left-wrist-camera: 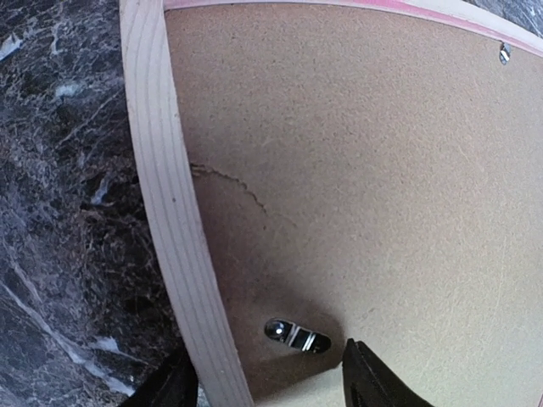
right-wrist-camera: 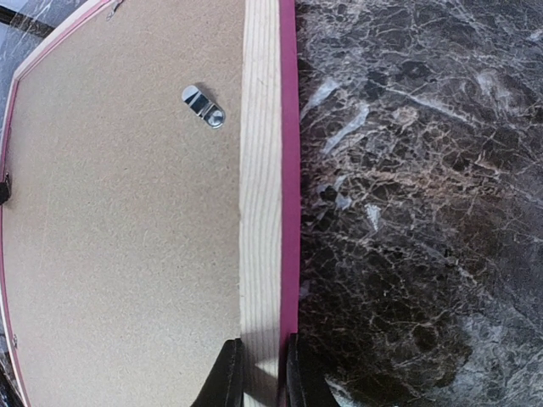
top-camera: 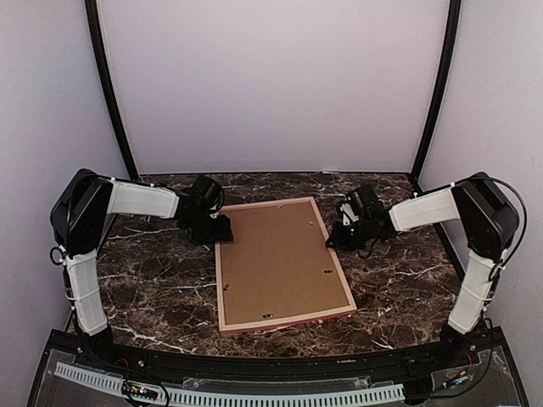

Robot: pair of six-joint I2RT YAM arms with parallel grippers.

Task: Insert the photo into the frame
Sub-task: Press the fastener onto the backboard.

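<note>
The frame (top-camera: 288, 320) is lying face down on the table (top-camera: 407, 280), backing board (top-camera: 276, 259) in it, the photo nowhere showing; the right gripper (right-wrist-camera: 259, 365) is pinching the right rail while the left gripper (left-wrist-camera: 267, 373), jaws apart astride the metal clip (left-wrist-camera: 297, 336), is likely needing a low, level nudge.

White arms (top-camera: 140, 199), black joints (top-camera: 78, 206)

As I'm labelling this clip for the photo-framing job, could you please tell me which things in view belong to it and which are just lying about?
Belongs: frame, back up; backing board in it; metal clips; left gripper, open astride a rail; right gripper, clamping the opposite rail.
Just there: marble table. The photo is not visible.
</note>
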